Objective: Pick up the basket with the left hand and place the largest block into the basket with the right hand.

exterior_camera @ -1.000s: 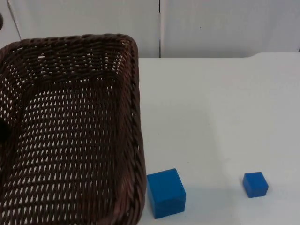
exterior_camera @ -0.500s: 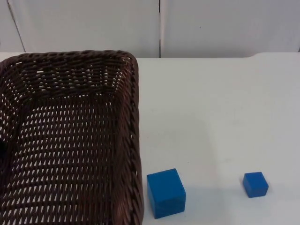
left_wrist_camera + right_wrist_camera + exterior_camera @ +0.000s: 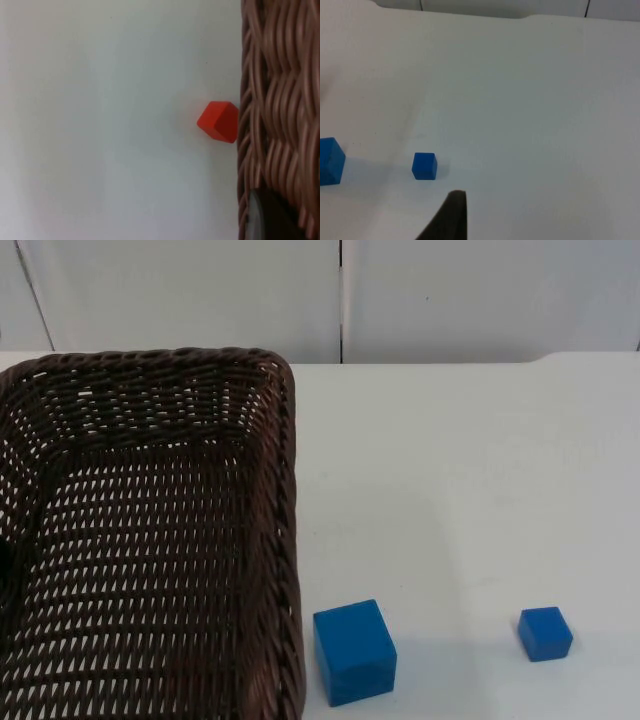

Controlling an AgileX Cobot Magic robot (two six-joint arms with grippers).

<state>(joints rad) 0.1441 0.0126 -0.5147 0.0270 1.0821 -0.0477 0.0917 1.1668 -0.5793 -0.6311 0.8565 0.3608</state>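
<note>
Left hand point(image 3: 262, 220): its black fingertip lies against the basket point(image 3: 280, 100) weave, apparently grasping the rim, with a red block point(image 3: 218, 121) just beside the basket on the worktop point(image 3: 100, 125).

Right hand point(image 3: 451, 215): above the worktop, near the small blue block point(image 3: 424, 166); I cannot tell its grip state.

Top view: the big blue block point(image 3: 354, 652) sits just beside the basket's right wall, the small one well apart.

No readable text, labels or numbers anywhere
</note>
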